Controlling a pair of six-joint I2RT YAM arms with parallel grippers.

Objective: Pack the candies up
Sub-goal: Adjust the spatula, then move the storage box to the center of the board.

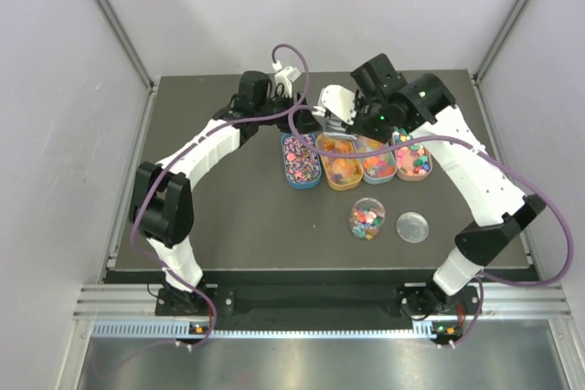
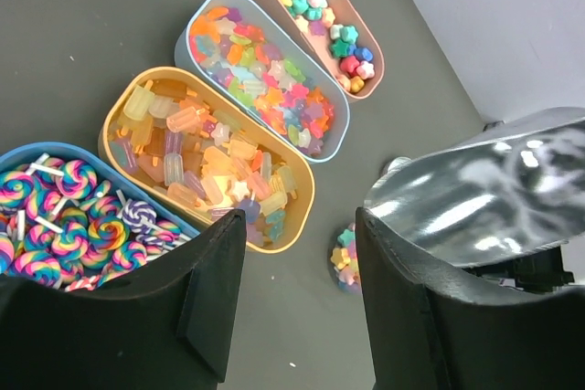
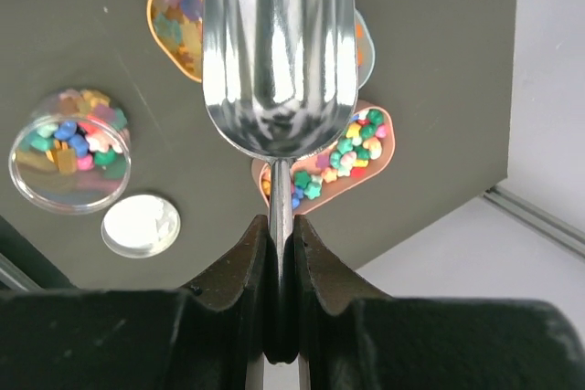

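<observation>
Candies (image 1: 352,163) filled four oval trays set side by side in a row near the middle of the dark table (image 1: 228,216). The blue tray (image 2: 55,154) held swirled rainbow lollipops, the yellow tray (image 2: 123,102) next to it held orange and yellow ice-lolly shapes, the pale blue tray (image 2: 187,29) held small rainbow gummies, and the pink tray (image 2: 370,47) at the end held little green, blue, red and white pieces. More mixed candies lay in a clear round jar (image 1: 366,218) standing in front of the trays, nearer the arm bases. Its lid (image 1: 413,226) lay flat just beside it, not touching.

The right gripper (image 3: 281,235) was clamped tight on the thin handle of a silver scoop (image 3: 279,43), and the shiny bowl pointed away from the wrist, raised above the table over the trays' far ends. The left gripper (image 2: 300,235) hung over the far ends of the blue and yellow trays with its jaws apart and nothing between them. The scoop's bowl showed just to its right.
</observation>
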